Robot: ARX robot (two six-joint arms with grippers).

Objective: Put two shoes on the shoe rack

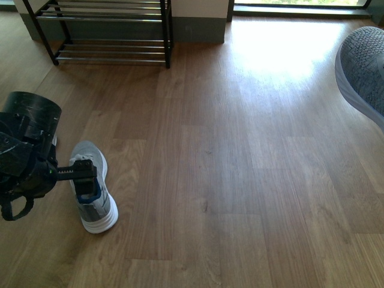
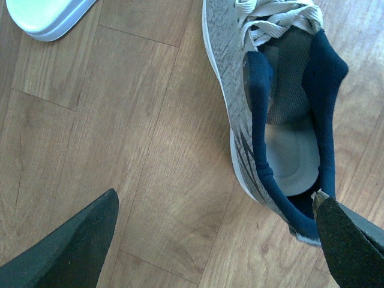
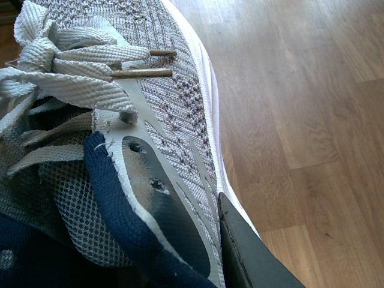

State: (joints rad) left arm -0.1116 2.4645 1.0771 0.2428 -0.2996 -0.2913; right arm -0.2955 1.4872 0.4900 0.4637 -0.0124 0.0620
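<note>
Two grey sneakers [image 1: 101,211] [image 1: 365,66] — one shoe rack [image 1: 111,53], one pale sandal [image 2: 48,15]

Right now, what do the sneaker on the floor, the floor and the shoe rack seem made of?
Sneaker: matte grey knit fabric, woven texture; white sole looks rubbery foam. Floor: wood or laminate planks, grain and soft sheen. Shoe rack: likely metal, black frame, shiny thin bars.

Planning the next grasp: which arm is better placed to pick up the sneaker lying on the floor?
Left. The left gripper is open at the floor sneaker, with one finger by its heel collar. The right gripper looks clamped on the other sneaker, held off the floor.
</note>
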